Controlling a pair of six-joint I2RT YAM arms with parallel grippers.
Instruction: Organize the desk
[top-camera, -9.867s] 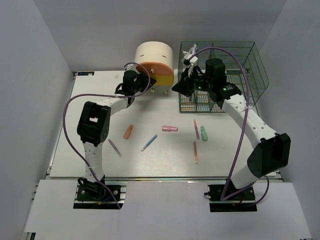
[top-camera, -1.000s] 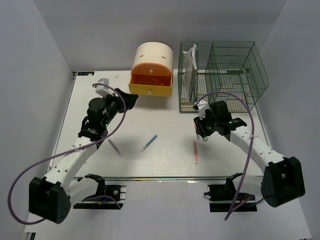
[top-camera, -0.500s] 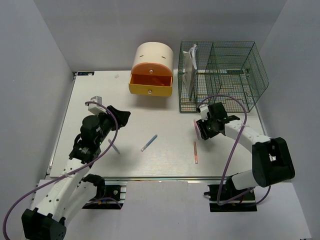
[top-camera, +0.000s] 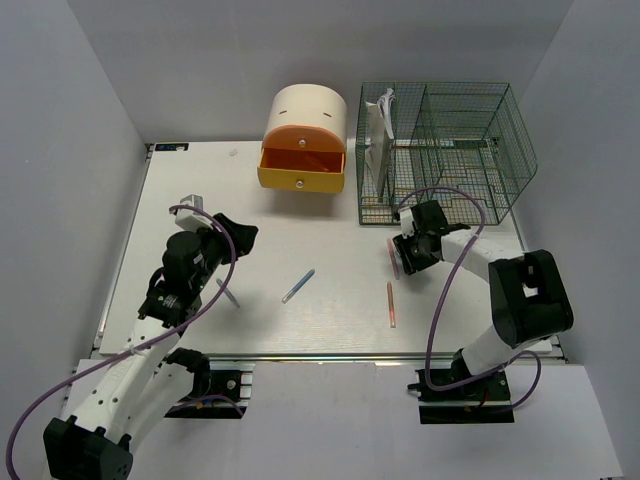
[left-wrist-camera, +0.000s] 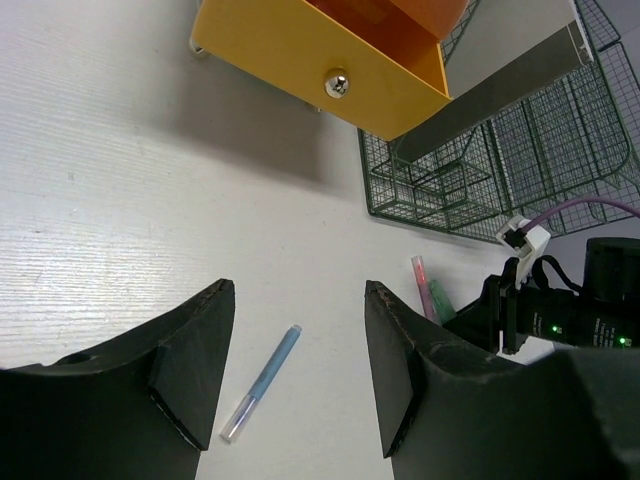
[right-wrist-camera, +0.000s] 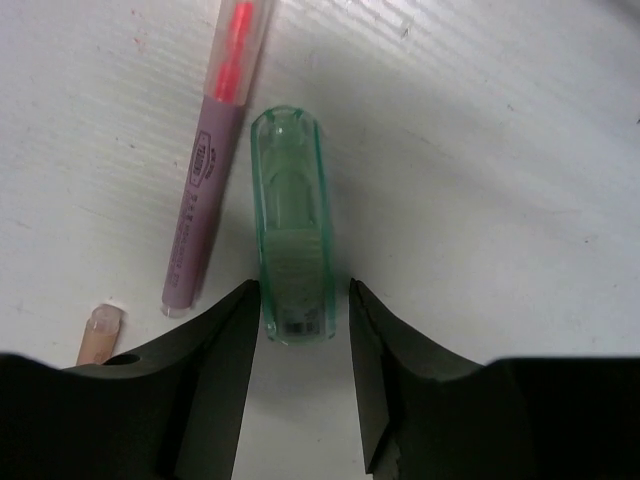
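The white desk (top-camera: 330, 215) holds loose pens. My right gripper (right-wrist-camera: 300, 290) is low over the desk and open. Its jaws straddle the near end of a green highlighter (right-wrist-camera: 291, 225) that lies flat; the left finger is against it and a small gap shows on the right. A purple pen (right-wrist-camera: 205, 200) with a pink tip lies just left of it. My left gripper (left-wrist-camera: 295, 370) hangs open and empty above a blue pen (left-wrist-camera: 262, 383). In the top view the left gripper (top-camera: 238, 232) is at mid left and the right gripper (top-camera: 405, 256) at mid right.
The cream box's orange drawer (top-camera: 302, 168) stands open at the back, next to the green mesh organizer (top-camera: 450, 140). A purple pen (top-camera: 228, 293), the blue pen (top-camera: 298, 286) and an orange pen (top-camera: 391, 304) lie near the front. An orange pen's end (right-wrist-camera: 97, 335) shows by my right fingers.
The drawer now stands open, and the pink and orange markers are gone from the desk. In the last second my left arm drew back to the near left; my right gripper settled around the green highlighter.
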